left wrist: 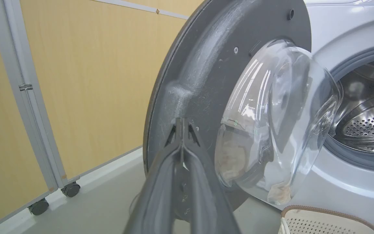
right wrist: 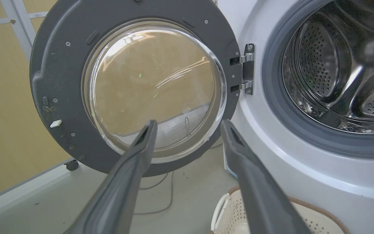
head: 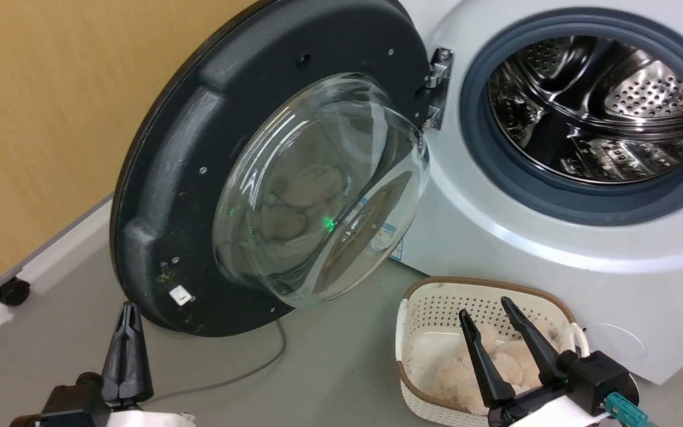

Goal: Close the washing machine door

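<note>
Nearest in the head view, the left gripper [head: 130, 308] sits low at the left. Its two dark fingers are pressed together on nothing, making a blunt point suited to pushing rather than gripping. At the lower right, the right gripper [head: 484, 307] hangs with its fingers spread and empty above the laundry basket [head: 404, 308], which holds something pale and fluffy. Beyond them the washing machine door [head: 181, 178] stands swung wide on its hinge [head: 439, 89], at the left of the washing machine [head: 555, 267]. The door's black back and glass bowl face the robot, and the drum [head: 596, 107] is open to view.

From the left wrist view, the closed fingers aim at the door's black back between the outer rim and the glass, on the side far from the hinge. Whether the tips touch it cannot be told. That spot probably gives good leverage for the swing.

From the right wrist view, the parted fingers frame the lower part of the glass without touching it, and are likely held clear of the door's path.
</note>
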